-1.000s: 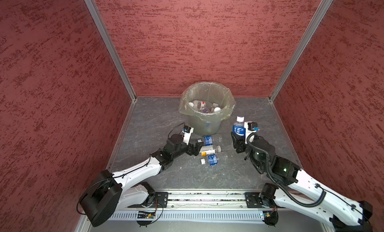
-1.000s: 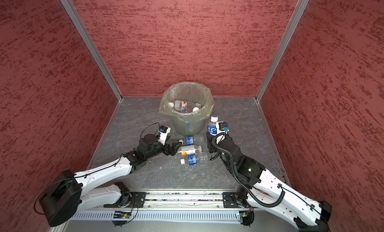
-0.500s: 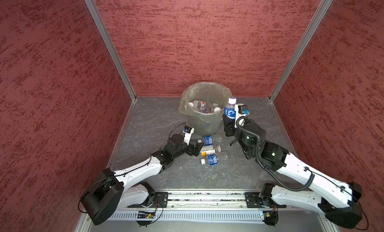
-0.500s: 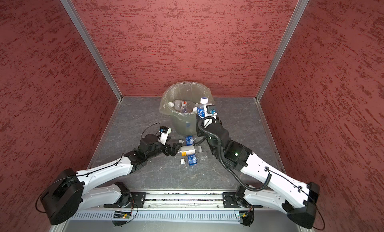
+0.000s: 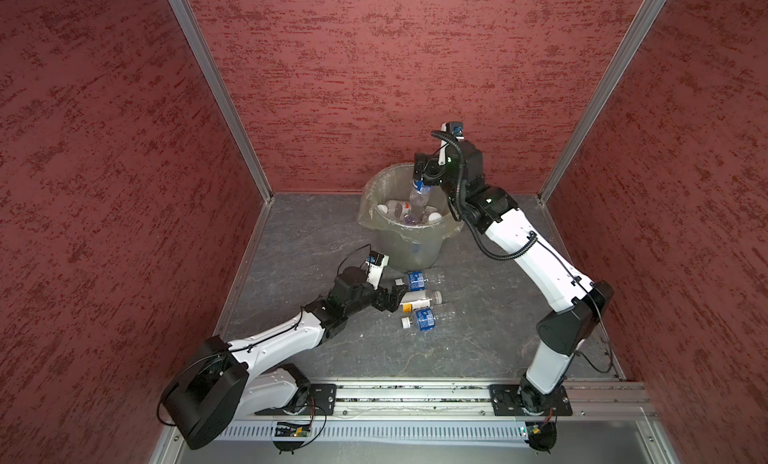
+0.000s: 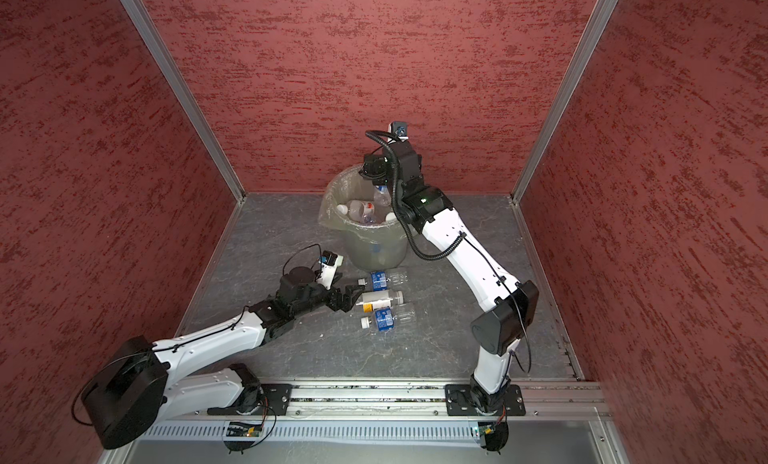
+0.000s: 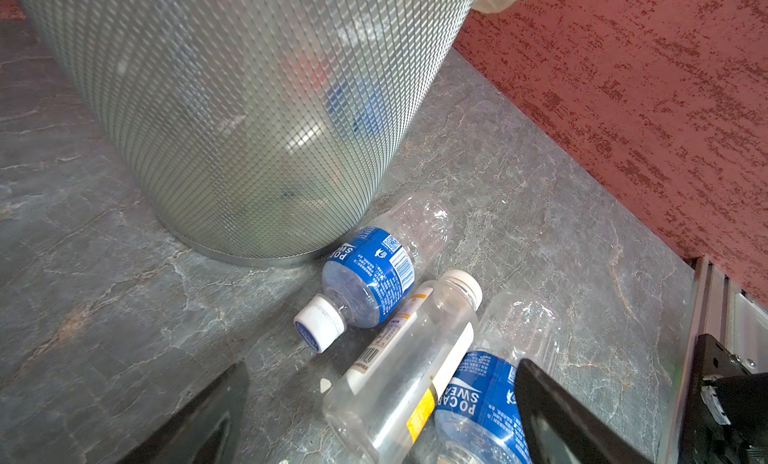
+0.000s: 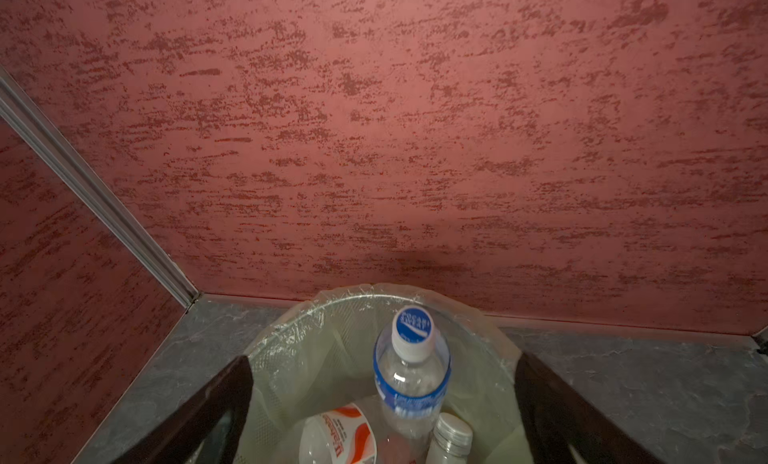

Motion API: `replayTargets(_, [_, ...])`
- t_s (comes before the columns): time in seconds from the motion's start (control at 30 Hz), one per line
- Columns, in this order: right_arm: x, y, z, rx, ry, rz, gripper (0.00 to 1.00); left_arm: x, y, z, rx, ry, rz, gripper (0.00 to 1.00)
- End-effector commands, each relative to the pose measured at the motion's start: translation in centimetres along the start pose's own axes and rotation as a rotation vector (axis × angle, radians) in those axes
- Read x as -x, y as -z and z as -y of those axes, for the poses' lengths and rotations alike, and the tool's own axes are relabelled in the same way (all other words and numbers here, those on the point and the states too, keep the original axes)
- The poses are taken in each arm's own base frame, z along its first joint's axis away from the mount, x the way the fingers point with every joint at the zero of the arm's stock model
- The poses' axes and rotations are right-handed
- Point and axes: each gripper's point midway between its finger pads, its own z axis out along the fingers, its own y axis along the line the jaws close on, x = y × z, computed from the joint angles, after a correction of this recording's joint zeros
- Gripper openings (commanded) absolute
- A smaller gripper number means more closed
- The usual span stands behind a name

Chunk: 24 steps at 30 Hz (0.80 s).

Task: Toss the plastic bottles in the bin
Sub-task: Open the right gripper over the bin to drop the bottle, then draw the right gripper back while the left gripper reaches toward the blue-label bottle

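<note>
The bin [image 5: 407, 245] [image 6: 374, 245] stands at the back of the floor, lined with a clear bag. My right gripper [image 5: 424, 173] [image 8: 384, 358] hangs open over its mouth. A blue-labelled bottle [image 5: 417, 195] [image 8: 411, 378] is upright inside, cap up, free of both fingers. Beside it lie a red-and-white-labelled bottle [image 8: 340, 433] and a silver-capped one [image 8: 451, 437]. Three plastic bottles lie in front of the bin: a blue one [image 5: 415, 280] [image 7: 374, 270], a yellow-and-white one [image 5: 417, 301] [image 7: 399, 378] and another blue one [image 5: 424, 318] [image 7: 478, 399]. My left gripper [image 5: 395, 295] [image 7: 384, 364] is open, low, at the middle bottle's base.
Red textured walls close in the back and both sides, with aluminium posts [image 5: 220, 96] at the corners. A metal rail [image 5: 407, 399] carrying both arm bases runs along the front of the grey stone floor [image 5: 299, 241]. The bin's mesh wall [image 7: 249, 108] stands close to the left gripper.
My right arm carried the blue-labelled bottle from the air right of the bin up over the bin's mouth, then opened, and the bottle went in. The left arm has barely moved.
</note>
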Motion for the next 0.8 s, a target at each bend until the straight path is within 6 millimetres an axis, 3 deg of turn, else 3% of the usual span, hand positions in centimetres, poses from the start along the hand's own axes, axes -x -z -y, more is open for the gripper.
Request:
replayTargets(0.0, [4.2, 3.5, 0.7, 0.015, -0.023, 0.074, 0.99, 1.0, 0.1, 0.5, -0.021, -0.011, 0.015, 1.0])
replayTargets(0.13, [5.3, 5.8, 1.9, -0.014, -0.011, 0.091, 0.99, 0.9, -0.1, 0.8, -0.037, -0.009, 0.007, 1.0])
replayTargets(0.27, [3.8, 7.2, 3.4, -0.044, -0.009, 0.07, 0.99, 0.8, -0.3, 1.2, -0.041, -0.026, 0.001, 1.0])
replayTargets(0.47, [-1.2, 9.1, 7.7, -0.105, -0.043, 0.006, 0.99, 0.2, -0.6, 2.4, -0.044, -0.074, -0.021, 1.0])
replayTargets(0.77, [-10.8, 12.2, 14.2, -0.187, -0.113, -0.115, 0.99, 0.5, -0.9, 5.0, -0.057, -0.183, -0.072, 1.0])
